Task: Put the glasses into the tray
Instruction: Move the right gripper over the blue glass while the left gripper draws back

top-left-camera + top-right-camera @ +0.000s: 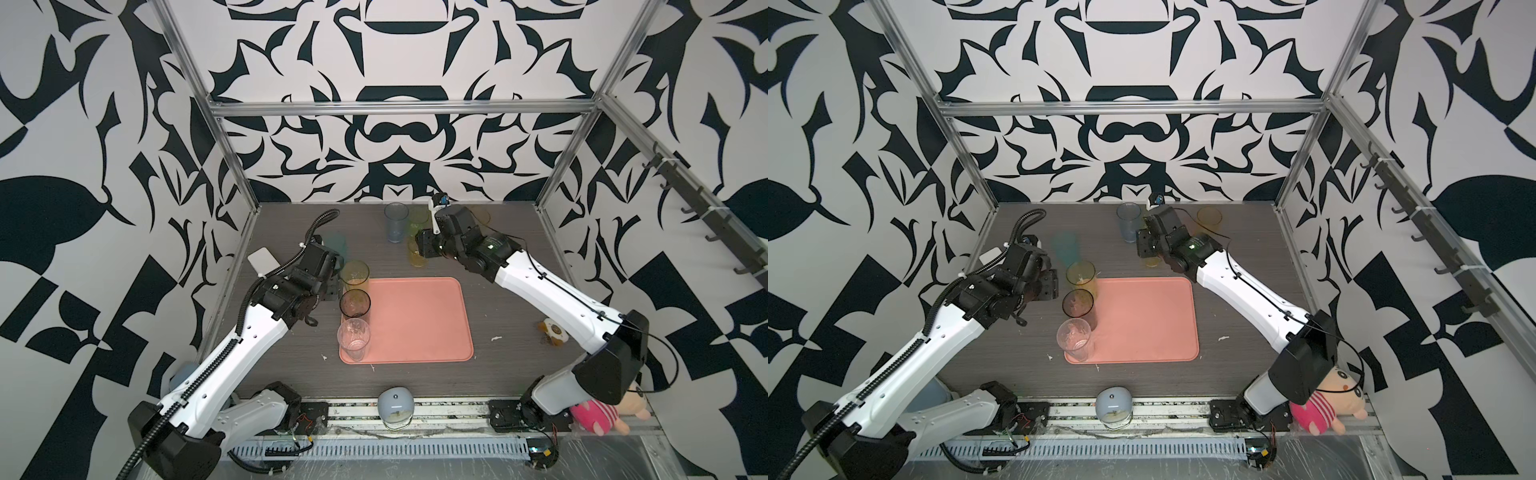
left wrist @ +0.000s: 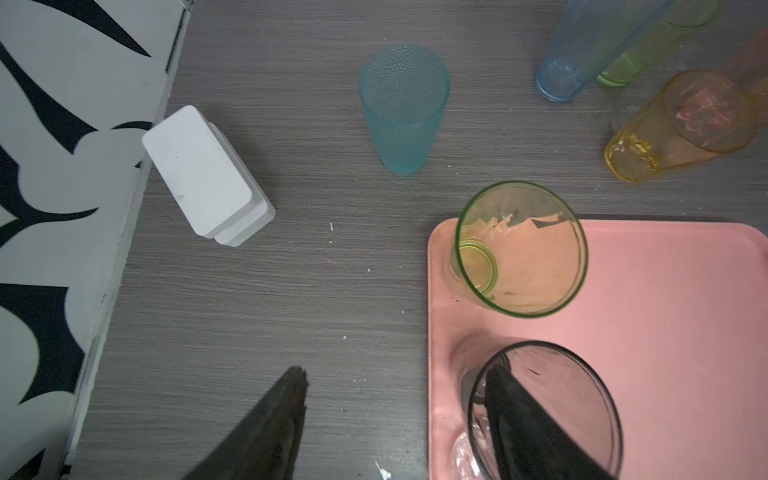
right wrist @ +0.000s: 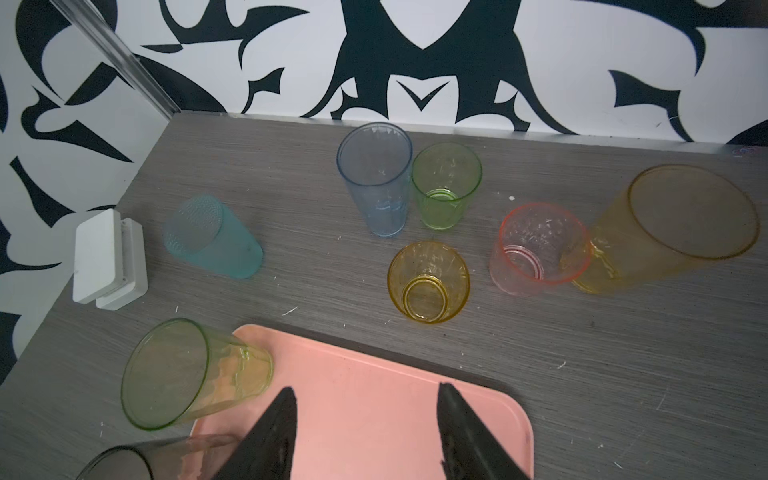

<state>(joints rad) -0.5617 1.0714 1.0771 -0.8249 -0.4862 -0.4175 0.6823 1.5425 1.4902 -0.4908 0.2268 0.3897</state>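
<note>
Looked down on a grey wood-grain table (image 1: 515,361), boxed in by metal posts (image 1: 233,158) and black-and-white patterned walls (image 1: 83,124). Showed a pink tray (image 1: 419,324) flat mid-table, with a yellow-green glass (image 1: 354,276), a grey glass (image 1: 355,303) and a clear glass (image 1: 353,338) standing along its left edge. Showed six more tinted glasses (image 3: 428,282) on bare table beyond the tray. Found the left gripper (image 2: 397,370) spread wide, clamping nothing, one finger seen in front of the grey glass. Found the right gripper (image 3: 368,388) parted and empty near the tray's far edge.
</note>
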